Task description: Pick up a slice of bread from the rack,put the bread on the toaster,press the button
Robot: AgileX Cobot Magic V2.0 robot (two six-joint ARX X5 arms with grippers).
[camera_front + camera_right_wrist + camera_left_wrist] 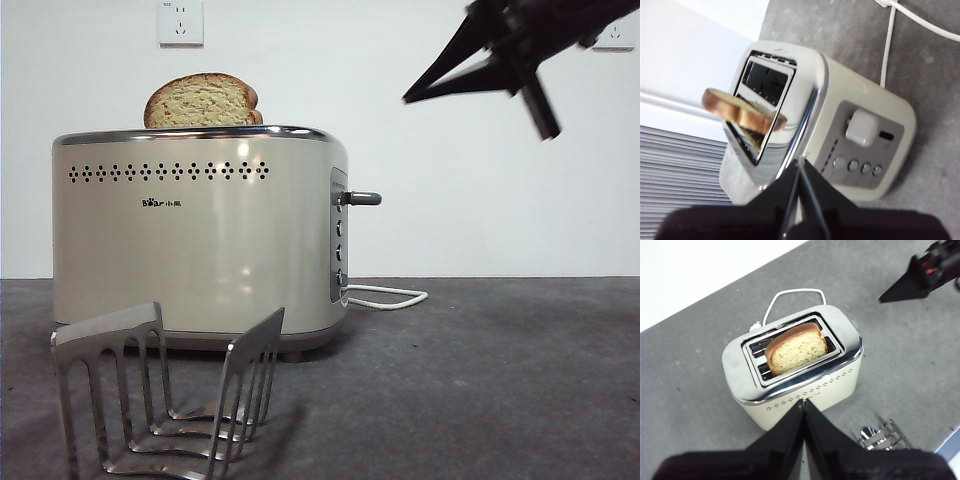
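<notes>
**A:** Where is the slice of bread (204,101) sitting?

**B:** It is standing upright in one slot of the toaster (200,240), with its domed top and brown crust sticking up above the chrome rim. In the left wrist view the slice of bread (796,348) is filling the slot on the side of the vent holes, while the other slot is lying bare beside it. From the right wrist view the slice (744,113) is showing edge-on, poking out of the toaster (850,125).

**A:** And the rack?

**B:** The rack (165,395) is standing on the grey table (480,380) just in front of the toaster, holding nothing between its dividers. Only a corner of it (882,435) is peeking into the left wrist view.

**A:** What are the arms doing?

**B:** The right gripper (412,97) is hanging in the air, high and off to the control-panel side of the toaster, touching nothing. Its two black jaws are pressing together to a point, gripping nothing; its own camera is showing them (801,165) meeting in front of the panel. The left gripper (803,404) is hovering above the toaster, jaws likewise closed against each other and empty.

**A:** Is the button being touched?

**B:** No. The button (362,198) is jutting sideways from the narrow panel, near its top, well apart from the right gripper. A white cord (390,297) is trailing across the table from the toaster's panel end.
</notes>
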